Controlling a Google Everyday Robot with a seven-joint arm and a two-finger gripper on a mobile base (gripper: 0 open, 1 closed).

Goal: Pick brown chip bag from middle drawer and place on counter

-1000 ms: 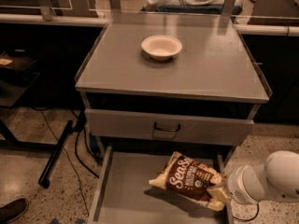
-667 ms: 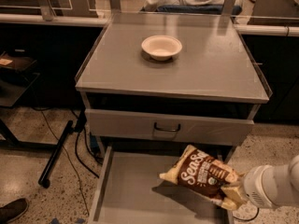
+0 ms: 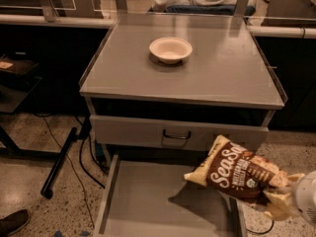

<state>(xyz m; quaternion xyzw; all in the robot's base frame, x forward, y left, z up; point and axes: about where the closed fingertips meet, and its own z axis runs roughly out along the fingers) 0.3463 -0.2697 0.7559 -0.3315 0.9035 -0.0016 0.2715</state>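
bag [image 3: 237, 174] has gone up and to the right vs 0.7 s ago, and less of the arm [image 3: 308, 201] shows. arm enters at the lower right edge, only its white rounded wrist in view. end effector [image 3: 277, 201] points left, clamped on the bag's right end. bag hangs in the air over the right side of the open drawer [image 3: 148, 196], long axis approx left-right, free end up-left, lettering facing cam. it sits left of the end effector, touching it. bowl [image 3: 170, 49] is on the worktop [image 3: 222, 78].
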